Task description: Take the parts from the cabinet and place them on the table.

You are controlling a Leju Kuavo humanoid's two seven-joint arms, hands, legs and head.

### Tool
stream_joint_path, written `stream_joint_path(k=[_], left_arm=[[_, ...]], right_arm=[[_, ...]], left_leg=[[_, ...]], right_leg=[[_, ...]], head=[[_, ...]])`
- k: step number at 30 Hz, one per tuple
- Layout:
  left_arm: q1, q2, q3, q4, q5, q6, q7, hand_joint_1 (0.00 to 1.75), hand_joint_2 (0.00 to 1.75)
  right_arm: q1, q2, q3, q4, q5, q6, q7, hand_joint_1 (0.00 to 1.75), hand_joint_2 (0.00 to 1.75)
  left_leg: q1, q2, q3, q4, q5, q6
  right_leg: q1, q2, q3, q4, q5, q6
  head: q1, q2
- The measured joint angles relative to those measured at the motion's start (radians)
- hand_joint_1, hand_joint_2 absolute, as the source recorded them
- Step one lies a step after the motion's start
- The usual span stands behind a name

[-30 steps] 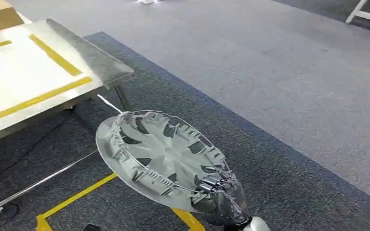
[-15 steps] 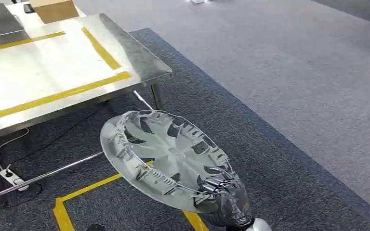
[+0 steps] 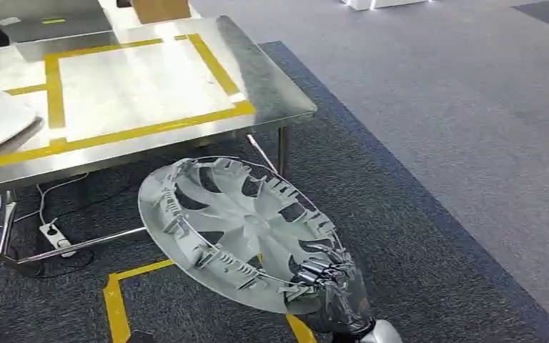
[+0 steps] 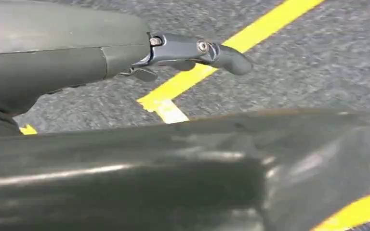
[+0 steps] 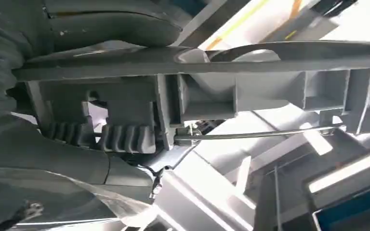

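A grey plastic wheel cover (image 3: 236, 229) hangs tilted above the dark carpet, its ribbed inner side facing up. My right hand (image 3: 332, 286) grips its near rim at the lower right of the head view. The right wrist view shows the cover's rim (image 5: 250, 82) clamped between the thumb above and the dark fingers (image 5: 120, 137) below. The steel table (image 3: 271, 100) with a yellow taped rectangle stands ahead to the left, and a white part (image 3: 0, 118) lies on its left end. My left hand (image 4: 192, 50) hangs over the floor, fingers out and holding nothing.
A cardboard box (image 3: 159, 8) sits at the table's far edge. Under the table lie a power strip (image 3: 56, 234) and cables. Yellow tape (image 3: 114, 307) marks the carpet below the cover. Lighter grey carpet stretches away on the right.
The camera has turned left, so the table has slid right and more of it shows, with the white part now in sight. The wheel cover stays in my right hand.
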Motion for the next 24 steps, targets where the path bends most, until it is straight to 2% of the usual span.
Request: stream_joint_path(k=[1, 2, 4, 5, 6, 7, 8, 9, 10, 11, 12, 14, 15, 16, 17, 18, 19, 20, 21, 22, 23, 24], left_arm=[[-0.001, -0.002, 0.000, 0.000, 0.001, 0.002, 0.000, 0.00, 0.00], [-0.006, -0.002, 0.000, 0.000, 0.003, 0.002, 0.000, 0.00, 0.00], [-0.014, -0.005, 0.000, 0.000, 0.011, 0.002, -0.002, 0.00, 0.00], [-0.013, -0.005, 0.000, 0.000, 0.012, 0.002, -0.002, 0.00, 0.00], [-0.012, -0.005, 0.000, 0.000, 0.014, 0.001, -0.002, 0.00, 0.00], [-0.011, -0.004, 0.000, 0.000, 0.018, -0.002, -0.004, 0.00, 0.00], [-0.011, -0.004, 0.000, 0.000, 0.020, -0.004, -0.007, 0.00, 0.00], [-0.011, -0.004, 0.001, 0.000, 0.021, -0.006, -0.007, 0.00, 0.00], [-0.011, -0.004, 0.001, 0.000, 0.021, -0.006, -0.007, 0.00, 0.00], [-0.012, -0.004, 0.001, 0.000, 0.020, -0.006, -0.007, 0.00, 0.00], [-0.011, -0.003, 0.001, 0.000, 0.019, -0.006, -0.006, 0.00, 0.00], [-0.005, 0.000, 0.001, 0.000, 0.015, -0.005, 0.000, 0.00, 0.00], [-0.004, 0.003, 0.001, 0.000, 0.011, -0.005, 0.003, 0.00, 0.00], [-0.002, 0.005, 0.001, 0.000, 0.011, -0.005, 0.004, 0.00, 0.00], [-0.004, 0.005, 0.001, 0.000, 0.011, -0.003, 0.005, 0.00, 0.00], [-0.007, 0.005, 0.001, 0.000, 0.011, -0.003, 0.005, 0.00, 0.00], [-0.008, 0.006, 0.001, 0.000, 0.010, -0.003, 0.004, 0.00, 0.00], [-0.008, 0.007, 0.001, 0.000, 0.010, -0.003, 0.005, 0.00, 0.00], [-0.006, 0.007, 0.001, 0.000, 0.010, -0.004, 0.005, 0.00, 0.00], [-0.004, 0.008, 0.001, 0.000, 0.010, -0.005, 0.005, 0.00, 0.00], [-0.003, 0.010, 0.001, 0.000, 0.010, -0.006, 0.005, 0.00, 0.00], [-0.003, 0.011, 0.001, 0.000, 0.010, -0.007, 0.004, 0.00, 0.00]], right_arm=[[-0.006, 0.000, 0.002, 0.000, -0.007, 0.000, 0.000, 1.75, 1.75], [-0.014, 0.000, 0.005, 0.001, -0.013, 0.000, 0.000, 1.75, 1.75], [-0.025, 0.000, 0.009, 0.005, -0.023, 0.000, -0.003, 1.75, 1.75], [-0.030, 0.000, 0.010, 0.009, -0.024, 0.000, -0.003, 1.75, 1.75], [-0.031, 0.000, 0.011, 0.011, -0.025, 0.000, -0.003, 1.75, 1.75], [-0.031, 0.000, 0.011, 0.012, -0.025, 0.000, -0.003, 1.75, 1.75], [-0.031, 0.000, 0.013, 0.012, -0.025, 0.000, -0.003, 1.75, 1.75], [-0.033, 0.000, 0.014, 0.012, -0.026, 0.000, -0.003, 1.75, 1.75], [-0.035, 0.000, 0.014, 0.012, -0.025, 0.000, -0.004, 1.75, 1.75], [-0.038, 0.001, 0.015, 0.012, -0.025, 0.000, -0.008, 1.75, 1.75], [-0.042, 0.002, 0.016, 0.012, -0.025, 0.000, -0.011, 1.75, 1.75], [-0.048, 0.004, 0.020, 0.012, -0.026, 0.000, -0.012, 1.75, 1.75], [-0.050, 0.007, 0.023, 0.012, -0.029, 0.000, -0.012, 1.75, 1.75], [-0.051, 0.009, 0.023, 0.013, -0.031, 0.000, -0.012, 1.75, 1.75], [-0.052, 0.012, 0.023, 0.012, -0.032, 0.000, -0.012, 1.75, 1.75], [-0.052, 0.013, 0.023, 0.013, -0.032, 0.000, -0.012, 1.75, 1.75], [-0.052, 0.013, 0.024, 0.013, -0.032, 0.000, -0.013, 1.75, 1.75], [-0.052, 0.013, 0.024, 0.014, -0.034, 0.000, -0.014, 1.75, 1.75], [-0.052, 0.013, 0.026, 0.017, -0.040, 0.000, -0.015, 1.75, 1.75], [-0.052, 0.013, 0.028, 0.018, -0.050, 0.000, -0.017, 1.75, 1.75], [-0.053, 0.013, 0.031, 0.018, -0.066, 0.000, -0.021, 1.75, 1.75], [-0.054, 0.014, 0.033, 0.018, -0.081, 0.000, -0.026, 1.75, 1.75]], left_leg=[[0.001, -0.009, 0.000, -0.001, 0.000, 0.004], [0.002, -0.018, -0.001, -0.001, 0.001, 0.013], [0.000, -0.042, -0.001, 0.000, 0.000, 0.018], [-0.002, -0.054, 0.000, 0.000, 0.000, 0.019], [-0.002, -0.067, 0.001, 0.000, -0.001, 0.019], [-0.003, -0.081, 0.002, 0.001, -0.001, 0.019], [-0.003, -0.098, 0.005, 0.001, -0.001, 0.019], [-0.003, -0.112, 0.008, 0.001, -0.002, 0.017], [-0.001, -0.122, 0.007, 0.001, -0.003, 0.015], [-0.008, -0.134, 0.002, 0.009, -0.006, 0.008], [-0.003, -0.142, -0.003, 0.007, -0.002, 0.001], [0.003, -0.155, -0.006, 0.001, 0.004, -0.013], [0.000, -0.166, -0.006, 0.002, 0.001, -0.018], [-0.002, -0.134, -0.008, 0.017, -0.010, -0.023], [-0.003, -0.093, -0.028, 0.062, -0.039, -0.030], [0.000, -0.070, -0.061, 0.131, -0.075, -0.036], [0.003, -0.059, -0.101, 0.213, -0.110, -0.041], [0.006, -0.055, -0.133, 0.278, -0.131, -0.044], [0.008, -0.053, -0.144, 0.298, -0.127, -0.048], [0.011, -0.053, -0.132, 0.275, -0.101, -0.049], [0.013, -0.052, -0.100, 0.211, -0.058, -0.050], [0.014, -0.049, -0.057, 0.124, -0.013, -0.048]], right_leg=[[-0.003, 0.049, -0.011, 0.022, -0.018, 0.002], [-0.004, 0.080, -0.040, 0.081, -0.051, 0.001], [-0.002, 0.101, -0.126, 0.247, -0.118, 0.001], [-0.001, 0.104, -0.162, 0.306, -0.129, 0.000], [-0.002, 0.105, -0.175, 0.314, -0.114, -0.002], [-0.002, 0.106, -0.168, 0.282, -0.079, -0.004], [-0.002, 0.110, -0.139, 0.205, -0.025, -0.008], [-0.002, 0.123, -0.102, 0.119, 0.024, -0.013], [-0.003, 0.156, -0.072, 0.045, 0.051, -0.017], [-0.007, 0.174, -0.059, 0.018, 0.036, -0.019], [-0.004, 0.167, -0.051, 0.020, 0.035, -0.018], [0.001, 0.156, -0.051, 0.018, 0.037, -0.024], [-0.008, 0.145, -0.046, 0.008, 0.041, -0.031], [-0.008, 0.131, -0.039, 0.004, 0.043, -0.034], [-0.009, 0.121, -0.035, 0.002, 0.040, -0.041], [-0.008, 0.109, -0.032, 0.002, 0.038, -0.044], [-0.006, 0.095, -0.030, 0.002, 0.035, -0.047], [-0.006, 0.086, -0.028, 0.002, 0.033, -0.047], [-0.006, 0.081, -0.027, 0.002, 0.031, -0.046], [-0.006, 0.074, -0.024, 0.002, 0.029, -0.045], [-0.007, 0.070, -0.021, 0.003, 0.027, -0.043], [-0.007, 0.068, -0.016, 0.003, 0.024, -0.041]], head=[[0.004, 0.000], [0.006, 0.000], [0.010, 0.000], [0.009, 0.000], [0.009, 0.000], [0.010, 0.000], [0.009, 0.000], [0.010, 0.000], [0.010, 0.000], [0.007, 0.000], [0.009, 0.000], [0.009, 0.000], [0.007, 0.000], [0.009, 0.000], [-0.005, 0.000], [-0.005, 0.000], [-0.005, 0.000], [-0.005, 0.000], [-0.005, 0.000], [-0.005, 0.000], [-0.005, 0.000], [-0.005, 0.000]])
